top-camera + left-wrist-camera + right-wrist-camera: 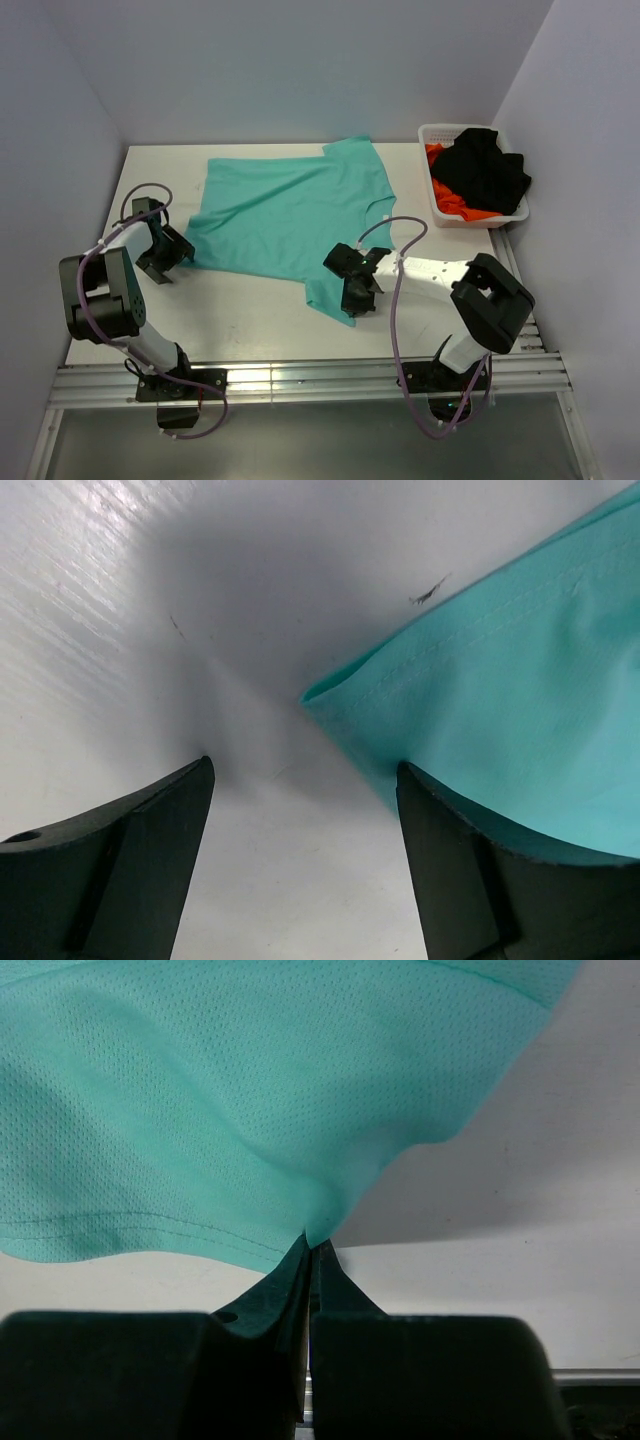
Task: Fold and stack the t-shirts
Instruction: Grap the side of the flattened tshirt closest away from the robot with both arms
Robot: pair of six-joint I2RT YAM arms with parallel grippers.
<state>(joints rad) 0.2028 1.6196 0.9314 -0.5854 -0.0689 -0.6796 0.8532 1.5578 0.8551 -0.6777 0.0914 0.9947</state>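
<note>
Currently the right gripper (312, 1246) pinches an edge of the teal t-shirt (290, 205) spread on the table (250, 322) while the left gripper (305, 770) gapes beside its corner, so a one-sided pull may bunch it.

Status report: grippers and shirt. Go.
Right gripper shut on teal t-shirt edge. Left gripper open at its corner. Shirt spread flat, unfolded. Basket far right, not in the way.

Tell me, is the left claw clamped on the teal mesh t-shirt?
No, the left claw is open, and the teal mesh t-shirt lies unpinched ahead of its spread fingers.
</note>
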